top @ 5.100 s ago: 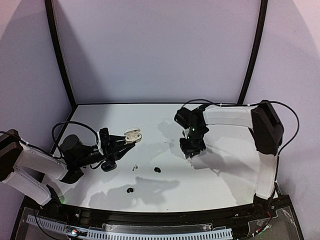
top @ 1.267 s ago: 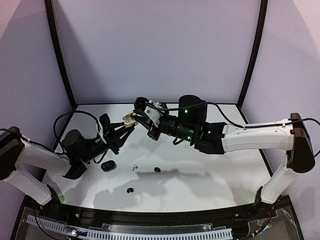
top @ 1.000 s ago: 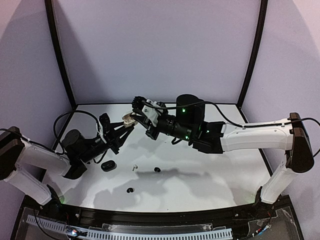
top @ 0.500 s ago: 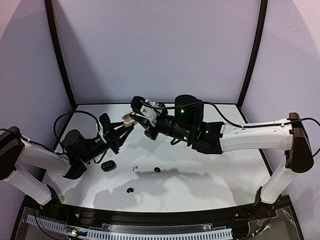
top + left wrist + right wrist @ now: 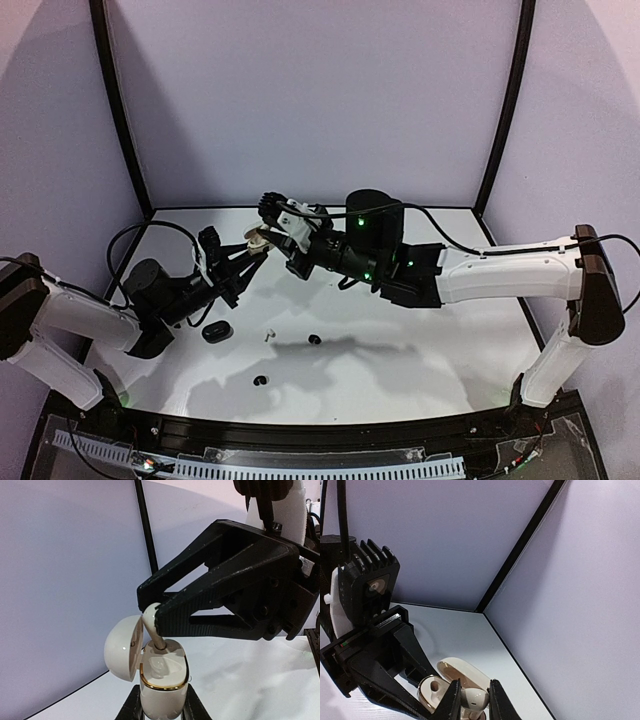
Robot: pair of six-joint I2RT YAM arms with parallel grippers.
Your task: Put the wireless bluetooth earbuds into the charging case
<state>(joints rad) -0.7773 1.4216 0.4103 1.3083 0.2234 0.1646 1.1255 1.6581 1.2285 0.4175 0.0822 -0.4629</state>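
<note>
Over past second right gripper (image 5: 472, 705) edges closer. White earbud (image 5: 159, 640), pinched in its fingers, now sits stem-first in open white charging case (image 5: 162, 680), itself clamped by left gripper (image 5: 248, 262). Likely near seated; release next.

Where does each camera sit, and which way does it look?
Top: above and behind, looking down at the table; both arms show, left gripper close to right gripper.
Left wrist: on the left arm, looking past its fingers at the open case they hold, toward the right gripper.
Right wrist: on the right arm, looking past its fingers, which pinch an earbud, toward the left gripper.
Both wrist views share case and earbud.
</note>
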